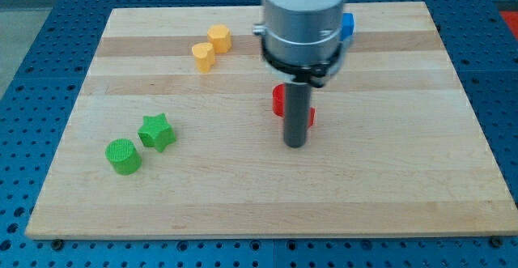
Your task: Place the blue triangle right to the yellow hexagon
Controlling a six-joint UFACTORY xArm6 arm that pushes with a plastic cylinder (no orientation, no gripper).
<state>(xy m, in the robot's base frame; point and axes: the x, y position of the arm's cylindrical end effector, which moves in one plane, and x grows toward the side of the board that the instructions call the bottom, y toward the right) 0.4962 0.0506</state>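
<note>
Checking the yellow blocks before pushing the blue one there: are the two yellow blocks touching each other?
Cannot tell. In the camera view the yellow hexagon and the other yellow block overlap at their corners, with no gap visible, but contact is not plain.

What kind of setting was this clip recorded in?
Likely a robotics lab bench: a wooden board lies on a blue perforated table, with small coloured plastic blocks such as the green star scattered on it, and my tip is just in front of the red blocks.

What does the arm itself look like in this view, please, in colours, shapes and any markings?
A broad light-grey cylindrical body ends in a black collar ring, and from it hangs a straight dark grey rod down to my tip. No cables or markings show.
</note>
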